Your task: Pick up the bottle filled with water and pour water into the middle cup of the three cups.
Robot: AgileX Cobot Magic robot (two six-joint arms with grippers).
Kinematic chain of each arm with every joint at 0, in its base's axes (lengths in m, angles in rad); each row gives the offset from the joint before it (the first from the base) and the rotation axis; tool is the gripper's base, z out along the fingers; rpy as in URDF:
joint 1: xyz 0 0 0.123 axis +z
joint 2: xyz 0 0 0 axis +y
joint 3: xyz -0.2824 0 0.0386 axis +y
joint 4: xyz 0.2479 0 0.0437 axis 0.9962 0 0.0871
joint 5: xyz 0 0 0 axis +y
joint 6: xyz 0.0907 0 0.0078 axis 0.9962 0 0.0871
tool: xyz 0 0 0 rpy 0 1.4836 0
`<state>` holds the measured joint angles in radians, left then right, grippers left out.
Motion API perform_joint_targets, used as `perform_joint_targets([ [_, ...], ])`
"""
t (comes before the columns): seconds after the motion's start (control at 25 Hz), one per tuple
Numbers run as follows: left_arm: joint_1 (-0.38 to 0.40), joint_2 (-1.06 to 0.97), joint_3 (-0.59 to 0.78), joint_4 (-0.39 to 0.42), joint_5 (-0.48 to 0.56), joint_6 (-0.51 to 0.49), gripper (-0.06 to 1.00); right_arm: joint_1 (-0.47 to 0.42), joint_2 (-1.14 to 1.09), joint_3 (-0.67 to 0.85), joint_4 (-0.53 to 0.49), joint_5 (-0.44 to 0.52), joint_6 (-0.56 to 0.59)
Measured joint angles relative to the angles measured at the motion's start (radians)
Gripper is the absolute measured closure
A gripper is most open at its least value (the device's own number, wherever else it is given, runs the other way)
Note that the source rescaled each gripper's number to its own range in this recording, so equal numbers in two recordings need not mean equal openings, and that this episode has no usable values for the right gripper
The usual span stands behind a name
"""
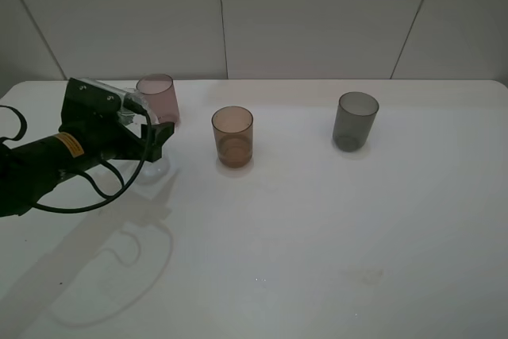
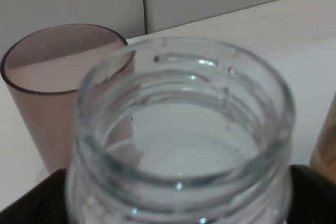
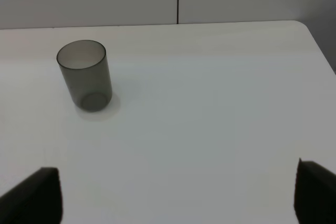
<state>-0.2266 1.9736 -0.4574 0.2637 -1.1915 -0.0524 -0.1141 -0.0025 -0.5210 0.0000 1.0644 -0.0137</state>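
At the left of the overhead frame I have my left gripper around the bottle, which stands upright on the table; its fingers look spread on either side of the body, though I cannot tell whether they touch it. From the left wrist view the bottle's wide threaded mouth fills the frame, clear and capless. Just behind it sits the pinkish cup. The middle cup, amber-brown and upright, lies to the right of the bottle, near but apart, so the pour goes rightward. The grey cup stands well to the right. My right gripper is wide and empty; I judge the left arm far nearer
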Motion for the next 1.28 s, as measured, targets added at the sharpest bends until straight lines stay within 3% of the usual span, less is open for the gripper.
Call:
perform_joint_targets([
  [0.16,-0.001,-0.064,0.0,0.0,0.018,-0.006,-0.05,0.0,0.0,0.0,0.0,0.0,0.0],
  [0.56,-0.001,-0.312,0.004,-0.029,0.207,-0.008,-0.05,0.0,0.0,0.0,0.0,0.0,0.0],
  [0.84,-0.001,-0.619,0.001,-0.085,0.46,-0.009,-0.05,0.0,0.0,0.0,0.0,0.0,0.0],
  [0.96,-0.001,-0.76,-0.022,-0.12,0.668,-0.01,-0.05,0.0,0.0,0.0,0.0,0.0,0.0],
  [1.16,-0.001,-1.017,-0.128,-0.194,1.213,-0.01,-0.05,0.0,0.0,0.0,0.0,0.0,0.0],
  [1.28,-0.001,-1.138,-0.197,-0.205,1.472,-0.01,-0.05,0.0,0.0,0.0,0.0,0.0,0.0],
])
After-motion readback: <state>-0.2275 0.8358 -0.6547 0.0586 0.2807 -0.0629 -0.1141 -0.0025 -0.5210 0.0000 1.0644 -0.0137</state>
